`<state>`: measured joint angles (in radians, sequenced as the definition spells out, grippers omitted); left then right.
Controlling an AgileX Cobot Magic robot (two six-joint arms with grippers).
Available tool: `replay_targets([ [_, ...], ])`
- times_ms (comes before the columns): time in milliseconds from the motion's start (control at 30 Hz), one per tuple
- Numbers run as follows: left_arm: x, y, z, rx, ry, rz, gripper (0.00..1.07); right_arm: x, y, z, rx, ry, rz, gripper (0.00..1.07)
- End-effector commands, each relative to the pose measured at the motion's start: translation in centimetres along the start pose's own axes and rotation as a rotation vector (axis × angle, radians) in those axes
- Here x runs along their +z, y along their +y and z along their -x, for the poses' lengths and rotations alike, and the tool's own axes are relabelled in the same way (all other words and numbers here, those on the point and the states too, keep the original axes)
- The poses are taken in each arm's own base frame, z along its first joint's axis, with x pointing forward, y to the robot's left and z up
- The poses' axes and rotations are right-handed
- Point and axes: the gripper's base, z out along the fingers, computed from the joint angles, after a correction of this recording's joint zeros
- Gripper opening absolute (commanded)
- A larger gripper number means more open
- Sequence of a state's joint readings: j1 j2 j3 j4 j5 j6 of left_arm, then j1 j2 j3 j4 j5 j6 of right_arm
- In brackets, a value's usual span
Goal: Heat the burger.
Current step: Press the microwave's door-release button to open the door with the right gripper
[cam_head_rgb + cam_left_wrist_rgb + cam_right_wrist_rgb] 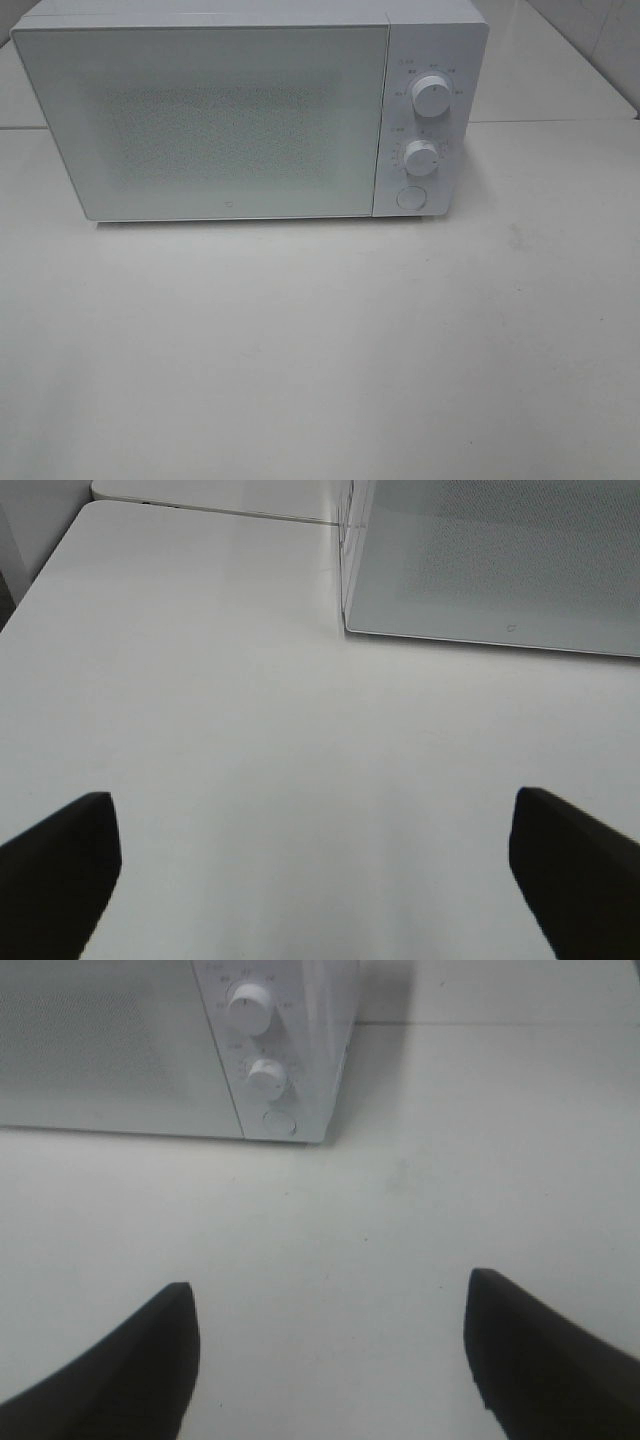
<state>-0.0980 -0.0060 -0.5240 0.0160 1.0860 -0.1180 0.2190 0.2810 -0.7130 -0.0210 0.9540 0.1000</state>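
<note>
The burger is not in view in any frame. A white microwave (230,110) stands at the back of the table with its door shut. It has two white knobs (429,97) and a round button (411,197) on its right panel. It also shows in the left wrist view (490,560) and the right wrist view (180,1050). My left gripper (315,880) is open and empty over bare table, in front of the microwave's left corner. My right gripper (330,1360) is open and empty in front of the knob panel. Neither gripper shows in the high view.
The white table (320,350) stretches in front of the microwave. A seam in the tabletop (550,122) runs behind to the right. The table's left edge (40,575) shows in the left wrist view.
</note>
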Motion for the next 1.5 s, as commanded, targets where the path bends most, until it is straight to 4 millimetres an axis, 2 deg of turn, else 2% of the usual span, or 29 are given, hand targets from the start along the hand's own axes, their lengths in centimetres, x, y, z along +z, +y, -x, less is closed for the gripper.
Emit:
replay_targets([
  [33, -0.2, 0.0, -0.1, -0.006, -0.028, -0.005, 0.98, -1.3, -0.2, -0.6, 0.001, -0.054, -0.037, 0.72],
  [267, -0.2, 0.0, -0.1, -0.006, -0.028, -0.005, 0.98, -4.1, -0.1, -2.9, 0.030, -0.177, -0.130, 0.72],
  [433, -0.2, 0.0, -0.1, -0.006, -0.028, -0.005, 0.98, -4.6, -0.3, -3.8, 0.030, -0.209, -0.193, 0.72],
  [533, -0.2, 0.0, -0.1, -0.006, -0.028, -0.005, 0.98, -3.8, -0.5, -4.9, 0.028, -0.195, -0.203, 0.72],
  [567, -0.2, 0.0, -0.1, -0.006, -0.028, -0.005, 0.98, -3.0, -0.6, -5.4, 0.030, -0.158, -0.202, 0.72],
  [867, -0.2, 0.0, -0.1, -0.006, -0.028, -0.005, 0.98, 0.0, -0.8, -7.0, 0.035, -0.070, -0.191, 0.72],
  [1400, -0.2, 0.0, -0.1, -0.006, -0.028, -0.005, 0.98, -0.1, -0.8, -7.0, 0.035, -0.072, -0.191, 0.72],
  [1500, -0.2, 0.0, -0.1, -0.006, -0.028, -0.005, 0.98, -0.3, -0.8, -6.4, 0.020, -0.071, -0.191, 0.72],
])
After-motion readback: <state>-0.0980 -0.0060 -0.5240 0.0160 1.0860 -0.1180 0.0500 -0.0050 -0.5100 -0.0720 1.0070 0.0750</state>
